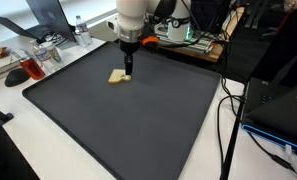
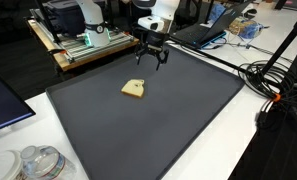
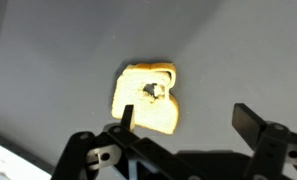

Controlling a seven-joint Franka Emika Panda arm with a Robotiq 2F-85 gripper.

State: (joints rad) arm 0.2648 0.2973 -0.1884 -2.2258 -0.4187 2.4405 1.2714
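Note:
A pale yellow slice-shaped object like toast (image 1: pixel 117 76) (image 2: pixel 134 90) (image 3: pixel 146 99), with a dark hole near its top, lies flat on the dark grey mat (image 1: pixel 138 120) (image 2: pixel 158 125). My gripper (image 1: pixel 129 66) (image 2: pixel 152 57) (image 3: pixel 186 122) is open and empty. It hangs above the mat just beside the slice. In the wrist view one finger overlaps the slice's lower edge and the other finger is off to the right over bare mat.
In an exterior view, containers and a red item (image 1: pixel 26 68) sit past the mat's edge, and cables (image 1: pixel 228 100) run beside it. In the exterior view from the opposite side, a wooden bench with equipment (image 2: pixel 83 42), cables (image 2: pixel 273 85) and a plastic container (image 2: pixel 38 162) surround the mat.

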